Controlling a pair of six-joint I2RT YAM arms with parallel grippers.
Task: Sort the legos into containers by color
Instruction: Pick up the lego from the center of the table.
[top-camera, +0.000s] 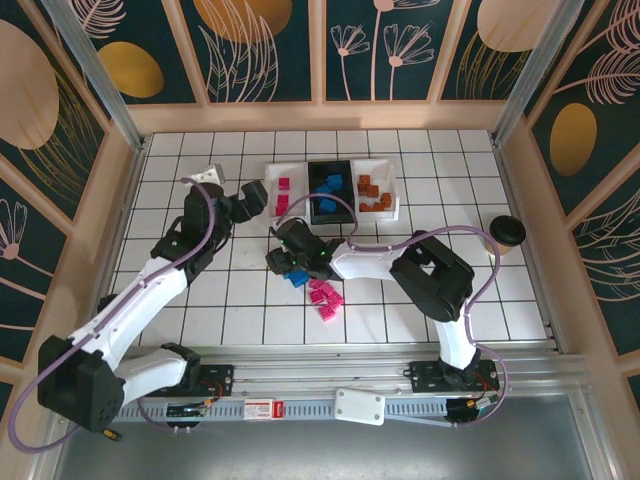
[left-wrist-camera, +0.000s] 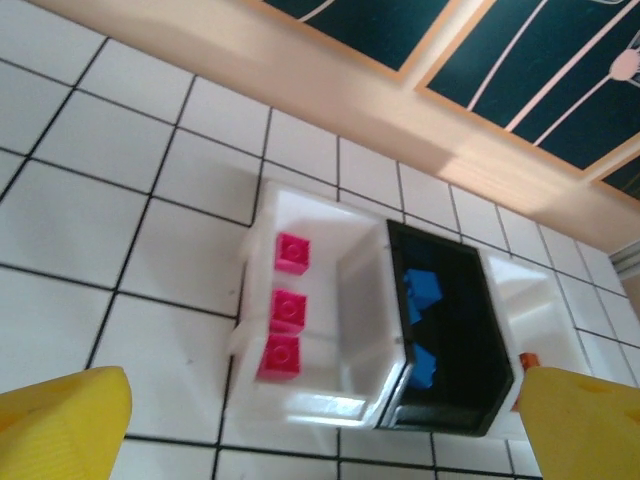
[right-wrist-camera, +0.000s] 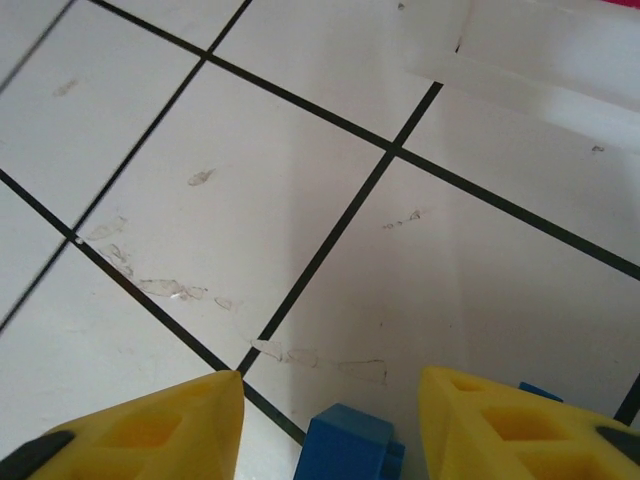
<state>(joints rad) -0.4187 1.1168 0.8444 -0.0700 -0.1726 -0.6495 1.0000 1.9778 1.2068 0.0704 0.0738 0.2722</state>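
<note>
Three small pink plastic bricks lay in the left white tray, under the wide-spread left tool. The right tool stood spread around one blue plastic brick on the white tiled counter. The rail label was too small to read.

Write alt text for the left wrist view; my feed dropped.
Three pink bricks lie in a row in the left white tray, beside the black tray holding blue bricks. The left hand hovers above the tiled table, yellow fingers wide apart at the bottom corners.
</note>
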